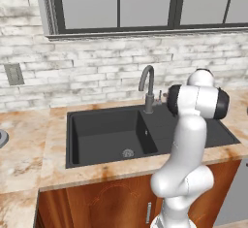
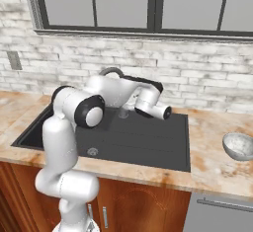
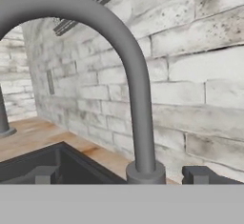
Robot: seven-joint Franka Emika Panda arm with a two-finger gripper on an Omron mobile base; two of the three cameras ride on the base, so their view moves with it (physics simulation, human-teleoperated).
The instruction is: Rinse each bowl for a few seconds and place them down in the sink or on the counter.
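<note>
One pale bowl (image 2: 239,146) with a speckled grey inside stands upright on the marbled counter (image 2: 212,164) to the right of the sink. The black sink (image 1: 109,135) has a deep left basin and a flat shallow right section (image 2: 143,139). The grey gooseneck tap (image 1: 147,89) rises at its back edge. My gripper (image 3: 121,175) is open, held close to the tap (image 3: 138,99) and facing it side-on. Nothing is between my fingertips (image 3: 44,174). My hand (image 2: 150,102) hovers over the sink's back edge, far from the bowl.
A brick wall (image 1: 97,72) and a window (image 2: 123,4) back the counter. A small grey fitting (image 1: 160,97) stands beside the tap. A grey rounded rim (image 1: 2,138) lies on the left counter, cut off by the frame. Wooden cabinets (image 1: 106,203) run below.
</note>
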